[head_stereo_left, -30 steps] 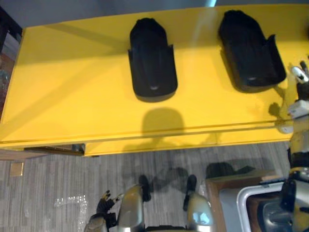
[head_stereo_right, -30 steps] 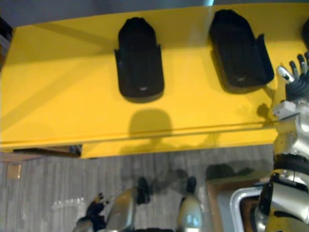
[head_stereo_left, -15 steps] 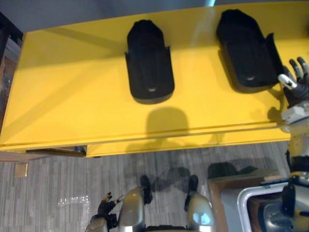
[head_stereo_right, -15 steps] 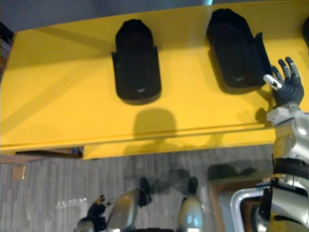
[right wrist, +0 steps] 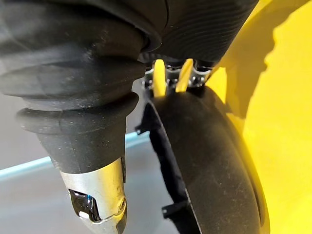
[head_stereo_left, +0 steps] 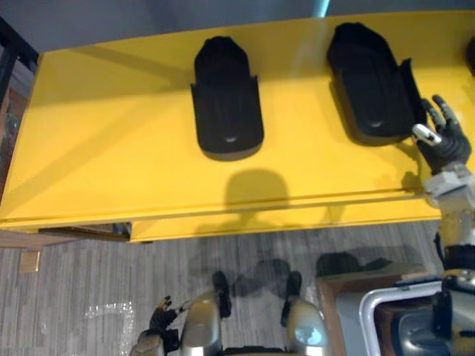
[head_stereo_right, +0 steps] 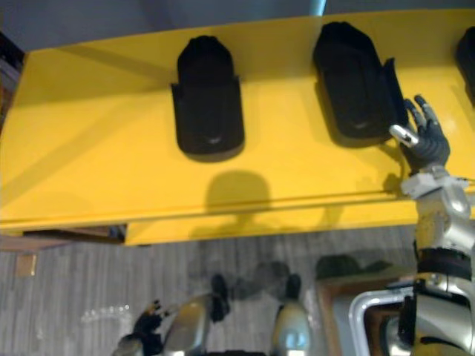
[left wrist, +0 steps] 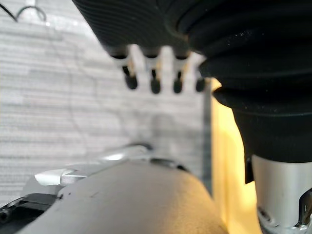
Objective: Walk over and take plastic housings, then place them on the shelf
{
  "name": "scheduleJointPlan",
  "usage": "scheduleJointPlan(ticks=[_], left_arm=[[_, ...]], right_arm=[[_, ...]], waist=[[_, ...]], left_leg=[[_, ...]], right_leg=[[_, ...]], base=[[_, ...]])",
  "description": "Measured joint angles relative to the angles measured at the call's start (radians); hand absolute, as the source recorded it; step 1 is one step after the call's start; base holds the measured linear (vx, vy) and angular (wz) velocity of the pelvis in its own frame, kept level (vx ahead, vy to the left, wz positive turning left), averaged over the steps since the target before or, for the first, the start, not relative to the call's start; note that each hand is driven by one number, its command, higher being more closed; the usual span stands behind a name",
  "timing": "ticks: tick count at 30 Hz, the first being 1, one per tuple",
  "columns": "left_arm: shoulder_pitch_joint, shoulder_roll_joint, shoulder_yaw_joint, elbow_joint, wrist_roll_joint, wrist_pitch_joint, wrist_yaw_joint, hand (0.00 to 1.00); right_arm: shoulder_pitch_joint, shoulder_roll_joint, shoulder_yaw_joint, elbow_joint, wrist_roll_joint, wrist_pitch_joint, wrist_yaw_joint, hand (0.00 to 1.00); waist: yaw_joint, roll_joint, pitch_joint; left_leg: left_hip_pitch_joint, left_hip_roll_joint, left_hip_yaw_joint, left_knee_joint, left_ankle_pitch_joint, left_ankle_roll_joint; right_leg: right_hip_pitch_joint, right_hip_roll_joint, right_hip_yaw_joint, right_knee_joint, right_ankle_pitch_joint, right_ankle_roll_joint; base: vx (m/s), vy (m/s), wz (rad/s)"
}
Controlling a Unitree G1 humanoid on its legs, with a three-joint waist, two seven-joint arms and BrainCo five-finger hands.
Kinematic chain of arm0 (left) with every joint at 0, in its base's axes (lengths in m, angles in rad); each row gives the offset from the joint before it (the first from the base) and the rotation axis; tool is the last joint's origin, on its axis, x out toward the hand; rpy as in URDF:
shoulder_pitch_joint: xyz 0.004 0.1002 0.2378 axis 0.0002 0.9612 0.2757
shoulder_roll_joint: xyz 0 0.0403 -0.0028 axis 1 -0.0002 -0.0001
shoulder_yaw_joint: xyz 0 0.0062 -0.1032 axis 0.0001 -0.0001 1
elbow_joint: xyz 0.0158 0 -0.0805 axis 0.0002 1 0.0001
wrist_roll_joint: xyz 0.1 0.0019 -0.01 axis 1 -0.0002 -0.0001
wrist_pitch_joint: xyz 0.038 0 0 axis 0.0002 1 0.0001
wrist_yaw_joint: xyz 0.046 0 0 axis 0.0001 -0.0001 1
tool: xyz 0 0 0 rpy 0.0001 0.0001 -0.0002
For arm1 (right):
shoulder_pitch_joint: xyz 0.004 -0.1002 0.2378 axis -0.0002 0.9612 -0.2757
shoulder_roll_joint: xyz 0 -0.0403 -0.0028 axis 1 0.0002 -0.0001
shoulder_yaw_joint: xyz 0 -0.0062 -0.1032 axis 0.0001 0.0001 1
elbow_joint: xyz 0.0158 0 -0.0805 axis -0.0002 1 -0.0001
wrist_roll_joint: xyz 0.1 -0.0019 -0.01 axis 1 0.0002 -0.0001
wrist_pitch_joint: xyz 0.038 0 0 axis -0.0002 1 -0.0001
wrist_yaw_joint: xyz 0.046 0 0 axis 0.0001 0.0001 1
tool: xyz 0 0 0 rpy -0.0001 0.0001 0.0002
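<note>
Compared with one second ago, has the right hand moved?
Yes. Judged against the right housing on the yellow surface, the right hand has moved toward the robot's left and is now at that housing's side wall.

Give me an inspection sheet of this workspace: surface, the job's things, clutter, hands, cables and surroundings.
Surface: yellow tabletop, carrying the housings.
Job's things: left housing and right housing lie apart, both black; a third dark shape at the table's right edge.
Clutter: nothing seen.
Hands: right hand open beside the right housing's near corner, contact unclear; left hand open, low over the grey plank floor.
Cables: a thin dark cable on the grey floor.
Surroundings: brown box with a grey bin, lower right.
</note>
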Motion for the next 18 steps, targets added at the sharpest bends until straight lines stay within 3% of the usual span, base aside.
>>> scheduleJointPlan(ticks=[18], left_arm=[[0.000, 0.012, -0.001, 0.037, 0.002, 0.006, -0.001, 0.00]], right_arm=[[0.006, 0.021, 0.013, 0.000, -0.001, 0.040, 0.058, 0.00]], waist=[[-0.001, -0.027, -0.015]], left_leg=[[0.011, -0.009, -0.005, -0.035, 0.024, -0.002]], right_leg=[[0.000, -0.002, -0.004, -0.001, 0.000, -0.001]], base=[[0.00, 0.000, 0.00]])
